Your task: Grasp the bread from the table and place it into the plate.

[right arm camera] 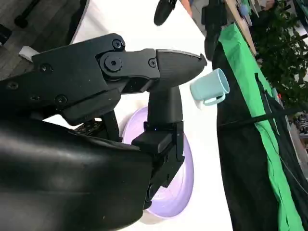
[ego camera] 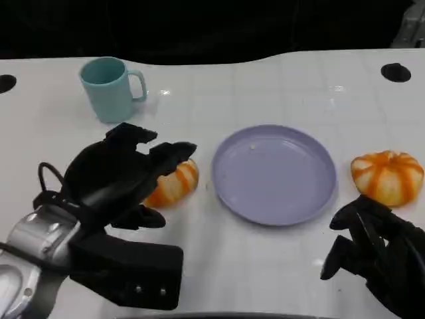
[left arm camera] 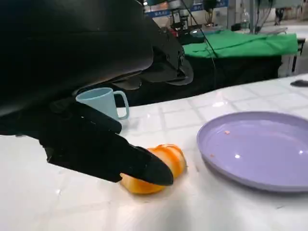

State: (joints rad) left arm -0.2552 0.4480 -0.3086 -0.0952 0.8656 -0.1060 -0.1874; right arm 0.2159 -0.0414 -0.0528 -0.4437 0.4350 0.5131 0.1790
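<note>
1. Left hand (ego camera: 126,174): positioned to the left of the plate (ego camera: 273,174), over the near bread (ego camera: 174,183). Its fingers (left arm camera: 144,166) reach across the top and front of the loaf. The left wrist view shows one finger lying against the bread's near side, but the hand is open and the loaf is not gripped.

2. Near bread: an orange-and-white striped loaf, resting on the white surface (ego camera: 265,266) just beside the plate's left rim, apart from it. It sits on the surface and not in the plate.

3. Right hand (ego camera: 375,249): low at the plate's near right, fingers curled inward with nothing in them. It is just short of the plate's rim and touches neither loaf.

4. Plate: lavender, round, shallow, lying flat on the surface between the two loaves. A few small specks show on its inner face in the left wrist view.

5. Second bread (ego camera: 388,176): same striped orange colouring, rounder, resting on the surface to the right of the plate, just beyond the right hand's fingertips.

6. Mug (ego camera: 109,88): pale teal, upright, handle turned towards the plate's side, standing well beyond and to the left of the plate.
</note>
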